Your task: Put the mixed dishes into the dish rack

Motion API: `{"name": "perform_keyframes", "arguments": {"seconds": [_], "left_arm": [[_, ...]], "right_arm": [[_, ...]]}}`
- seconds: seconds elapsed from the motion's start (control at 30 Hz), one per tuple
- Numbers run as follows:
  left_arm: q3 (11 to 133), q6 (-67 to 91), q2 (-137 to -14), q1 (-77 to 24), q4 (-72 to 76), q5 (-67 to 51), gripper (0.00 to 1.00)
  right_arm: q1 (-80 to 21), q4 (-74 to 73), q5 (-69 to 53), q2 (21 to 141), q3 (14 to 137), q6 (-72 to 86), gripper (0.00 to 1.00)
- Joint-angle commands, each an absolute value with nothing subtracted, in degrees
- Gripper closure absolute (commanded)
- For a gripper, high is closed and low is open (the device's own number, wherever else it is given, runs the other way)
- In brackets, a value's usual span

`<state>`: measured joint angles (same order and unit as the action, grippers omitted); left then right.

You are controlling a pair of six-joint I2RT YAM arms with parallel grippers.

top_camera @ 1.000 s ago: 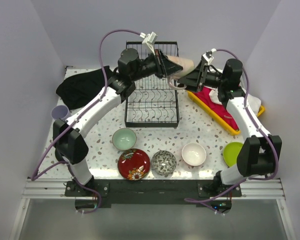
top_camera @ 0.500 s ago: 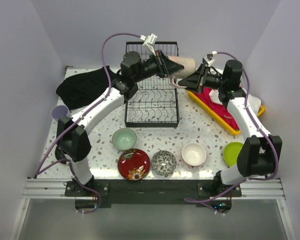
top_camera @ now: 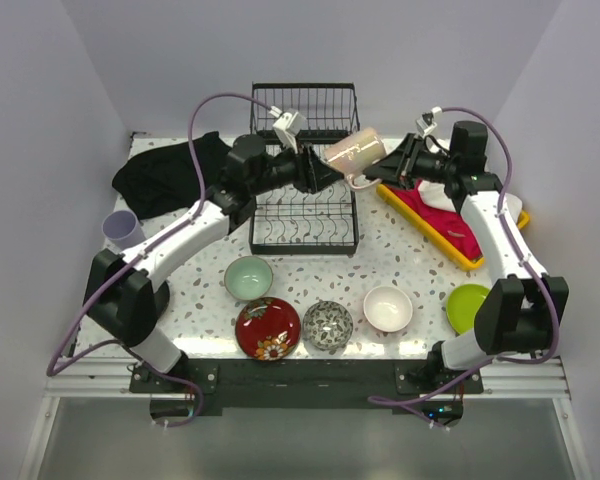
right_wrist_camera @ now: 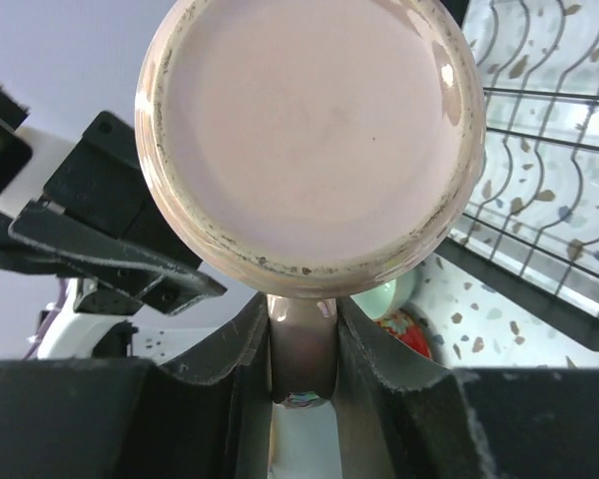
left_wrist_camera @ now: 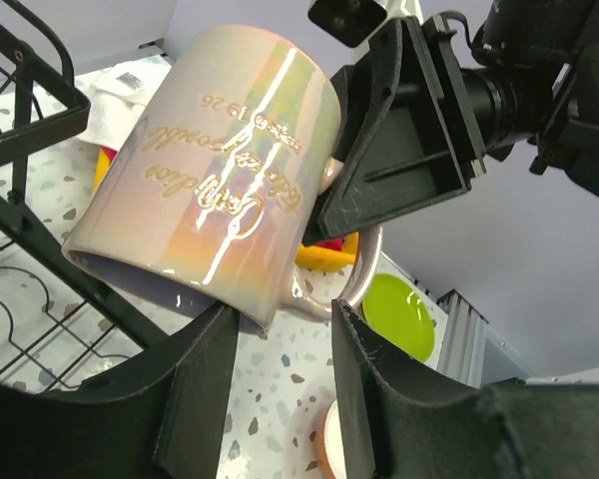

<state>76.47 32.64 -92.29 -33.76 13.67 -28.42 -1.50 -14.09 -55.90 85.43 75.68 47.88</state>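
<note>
A pinkish mug (top_camera: 355, 150) hangs in the air, tilted, just right of the black wire dish rack (top_camera: 305, 215). My right gripper (top_camera: 388, 167) is shut on its handle (right_wrist_camera: 301, 344); the mug's base (right_wrist_camera: 309, 120) fills the right wrist view. My left gripper (top_camera: 323, 178) is open just below and left of the mug's mouth. In the left wrist view the mug (left_wrist_camera: 220, 170) sits above the spread fingers (left_wrist_camera: 200, 389). Pale green (top_camera: 248, 277), red floral (top_camera: 268, 327), patterned (top_camera: 327, 325) and white (top_camera: 388, 308) bowls stand near the front edge.
A lime green plate (top_camera: 467, 305) lies at the front right and a lavender mug (top_camera: 122, 230) at the left edge. A yellow tray (top_camera: 450, 245) of cloths sits right of the rack. A black cloth (top_camera: 165, 175) lies at the back left.
My left gripper has let go of the mug and dropped back towards the rack's lower grid. The mug stays in my right gripper and has tilted and sunk a little.
</note>
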Motion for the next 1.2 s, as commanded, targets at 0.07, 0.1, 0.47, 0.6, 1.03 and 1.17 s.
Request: {"name": "perform_keyframes", "arguments": {"seconds": [0.07,0.1,0.47,0.6,1.03,1.17], "left_arm": [[72.96,25.49,-85.00,-33.31,14.86,-27.86,0.51],[72.60,24.53,-84.38,-33.14,14.07,-27.60,0.51],[65.22,22.68,-78.58,-30.85,12.31,-25.66,0.49],[65.13,21.01,-76.21,-30.06,10.81,-25.66,0.48],[64.69,17.84,-70.84,-25.23,5.80,-25.75,0.48],[64.34,17.93,-69.88,-23.38,5.19,-25.75,0.48]], "right_arm": [[-3.16,-17.66,-48.62,83.32,79.72,37.37,1.00],[-3.77,-18.62,-47.65,83.32,79.63,35.09,1.00],[-12.21,-15.47,-34.99,87.97,75.93,23.58,1.00],[-15.55,-11.70,-27.88,89.12,75.24,17.76,1.00],[-25.13,7.11,-8.62,93.07,67.41,4.75,1.00],[-26.45,9.31,-6.24,96.58,67.68,3.87,1.00]]}}
